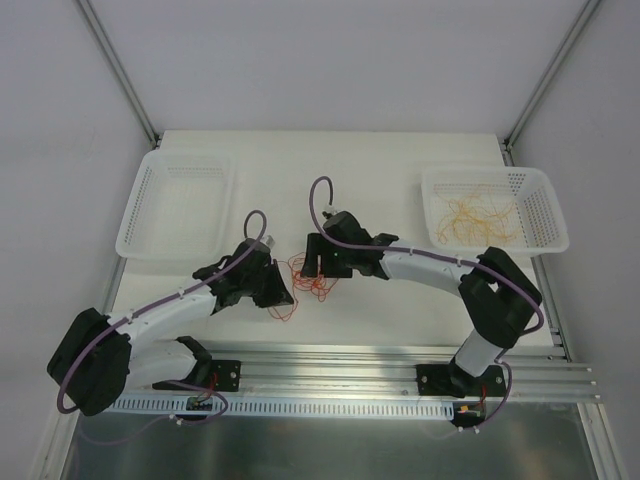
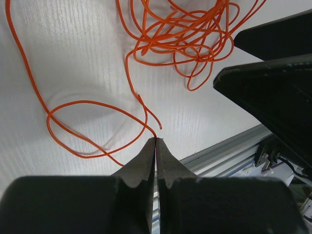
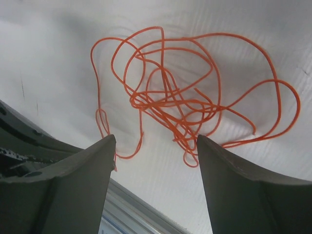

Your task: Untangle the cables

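A small tangle of red-orange cables [image 1: 310, 275] lies on the white table between my two grippers. It also shows in the left wrist view [image 2: 180, 34] and the right wrist view [image 3: 170, 102]. My left gripper [image 2: 156, 140] is shut on one strand that loops out from the tangle, its jaws pinched together at the tips. From above it [image 1: 285, 297] sits just left of the tangle. My right gripper [image 3: 155, 137] is open and empty, its fingers spread over the tangle's near side; from above it [image 1: 322, 268] hovers at the tangle.
A white basket [image 1: 545, 210] at the back right holds several loose yellow-orange cables [image 1: 480, 218]. Another white basket [image 1: 140, 200] stands at the back left. An aluminium rail [image 1: 350, 365] runs along the table's near edge.
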{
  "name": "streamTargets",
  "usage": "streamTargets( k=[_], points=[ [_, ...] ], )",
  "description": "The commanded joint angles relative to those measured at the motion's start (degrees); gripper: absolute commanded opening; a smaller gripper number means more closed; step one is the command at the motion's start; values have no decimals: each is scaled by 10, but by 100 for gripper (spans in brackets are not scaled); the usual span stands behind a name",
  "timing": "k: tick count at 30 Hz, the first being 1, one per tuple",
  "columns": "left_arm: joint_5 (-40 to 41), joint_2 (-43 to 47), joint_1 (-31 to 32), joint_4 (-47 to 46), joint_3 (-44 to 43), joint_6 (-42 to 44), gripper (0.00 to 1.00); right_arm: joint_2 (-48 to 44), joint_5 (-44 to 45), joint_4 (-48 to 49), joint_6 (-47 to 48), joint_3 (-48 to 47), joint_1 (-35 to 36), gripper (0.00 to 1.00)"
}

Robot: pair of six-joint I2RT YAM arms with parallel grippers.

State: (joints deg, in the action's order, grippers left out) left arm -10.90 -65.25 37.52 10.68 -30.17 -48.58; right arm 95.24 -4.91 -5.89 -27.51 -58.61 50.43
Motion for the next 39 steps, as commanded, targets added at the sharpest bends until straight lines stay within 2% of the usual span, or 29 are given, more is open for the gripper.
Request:
streamTargets(
  k=[1, 7, 12, 15, 16, 17, 18, 19, 20, 23, 24, 25, 28, 32, 36, 39],
  points=[
    [14, 25, 3, -14, 19, -16, 1, 28, 34, -18, -25, -50, 14, 72],
    [5, 29, 3, -14, 32, -16, 0, 96, 107, -103, -38, -142, 32, 71],
    [11, 43, 3, -14, 40, -14, 0, 141, 142, -140, -55, -161, 34, 59],
    [15, 50, 4, -14, 43, -13, 0, 148, 153, -155, -51, -158, 32, 44],
    [16, 52, 3, -14, 43, -10, 0, 147, 155, -154, -46, -152, 29, 31],
    [17, 53, 3, -14, 43, -6, 0, 145, 154, -149, -46, -138, 27, 23],
    [14, 54, 3, -14, 40, 3, 2, 139, 148, -145, -43, -128, 23, 6],
    [14, 54, 2, -13, 37, 9, 3, 134, 141, -123, -38, -116, 20, 1],
    [11, 53, 2, -11, 30, 15, 5, 129, 135, -113, -22, -94, 19, 0],
    [4, 53, 1, -1, 12, 44, 19, 105, 120, -93, 28, -71, 12, 1],
    [5, 54, -2, 4, 5, 52, 26, 98, 119, -93, 39, -59, 9, 1],
    [6, 54, -3, 8, -1, 70, 37, 83, 119, -95, 51, -52, 7, 1],
    [0, 56, -23, 24, -26, 114, 55, 60, 110, -94, 97, -29, 3, 1],
    [-25, 40, -47, 28, -59, 180, 68, 22, 104, -109, 151, -21, 3, 1],
    [-13, -12, -46, 22, -85, 242, 70, 2, 88, -113, 178, -14, -2, 1],
    [-54, -72, -47, 12, -108, 261, 66, -3, 76, -112, 178, -12, -3, 1]
  ],
)
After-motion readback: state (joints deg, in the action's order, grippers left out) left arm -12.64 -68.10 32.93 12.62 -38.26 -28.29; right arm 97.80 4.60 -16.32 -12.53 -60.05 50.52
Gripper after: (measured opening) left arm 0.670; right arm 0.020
